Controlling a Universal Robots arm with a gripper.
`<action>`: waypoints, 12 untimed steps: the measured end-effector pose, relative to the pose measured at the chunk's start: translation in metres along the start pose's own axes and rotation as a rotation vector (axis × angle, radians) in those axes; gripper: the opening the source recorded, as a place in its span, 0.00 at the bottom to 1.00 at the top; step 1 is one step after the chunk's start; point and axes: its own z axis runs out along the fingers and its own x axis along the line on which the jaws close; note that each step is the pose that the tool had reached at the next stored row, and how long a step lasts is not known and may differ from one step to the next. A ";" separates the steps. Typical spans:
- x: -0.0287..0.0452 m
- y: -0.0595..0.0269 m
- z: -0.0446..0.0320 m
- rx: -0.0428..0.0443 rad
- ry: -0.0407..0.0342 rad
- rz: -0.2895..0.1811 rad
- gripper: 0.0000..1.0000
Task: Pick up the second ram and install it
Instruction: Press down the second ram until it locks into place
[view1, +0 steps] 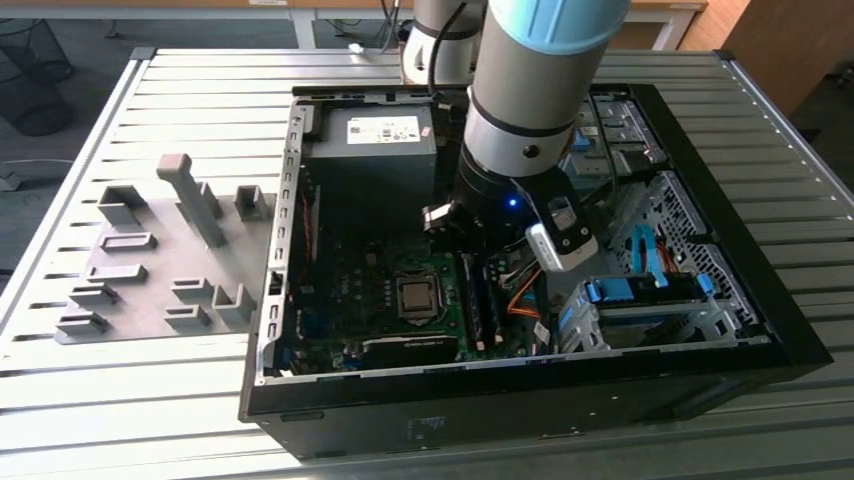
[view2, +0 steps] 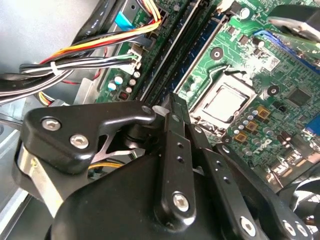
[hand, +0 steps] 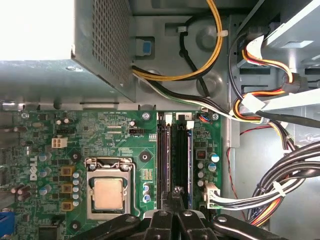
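Note:
Inside the open computer case (view1: 287, 250), my gripper (view1: 470, 250) hangs low over the motherboard's memory slots (view1: 481, 305). In both wrist views the gripper (hand: 175, 192) (view2: 172, 102) has its fingers pressed together with nothing visible between them, right above the row of black slots (hand: 170, 160). A thin blue stick, the second ram (hand: 189, 165), stands edge-on in the outer slot, just beside the fingertips. Whether the fingertips touch a stick, I cannot tell.
The processor in its socket (hand: 107, 192) lies beside the slots. The power supply box (view1: 374, 140) and bundles of coloured cables (hand: 260, 115) crowd the slots' far end and side. Grey holder blocks (view1: 160, 250) stand on the table at the exterior view's left. Drive cages (view1: 641, 300) fill the case's other side.

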 end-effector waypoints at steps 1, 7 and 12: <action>0.0000 0.0000 -0.0001 0.0001 0.0001 0.000 0.11; -0.0005 -0.0001 0.0058 0.0003 0.0001 0.000 0.11; -0.0006 0.0002 0.0110 -0.0003 0.0001 0.000 0.11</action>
